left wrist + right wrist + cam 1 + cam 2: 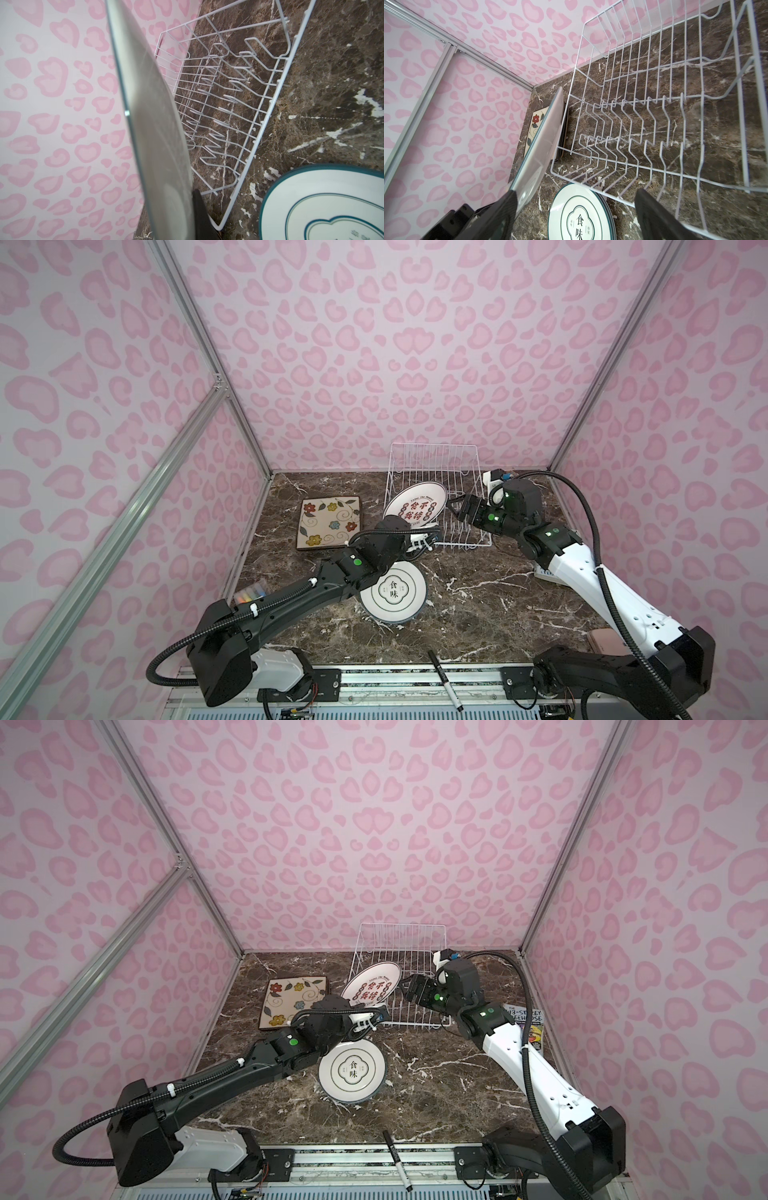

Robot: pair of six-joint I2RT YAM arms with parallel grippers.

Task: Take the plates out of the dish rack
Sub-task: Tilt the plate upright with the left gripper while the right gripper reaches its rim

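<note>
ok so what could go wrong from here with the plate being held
1. The left hand pinches the red-lettered plate only near its lower rim, tilted on edge; it may pivot or slip.
2. The open right hand sits close beside that plate's edge and the dish rack; it could knock the plate or snag wires.

Red-lettered plate (415,508) tilts beside white wire rack (436,472); flowered plate (328,521) and green-rimmed plate (393,592) lie flat.
</note>
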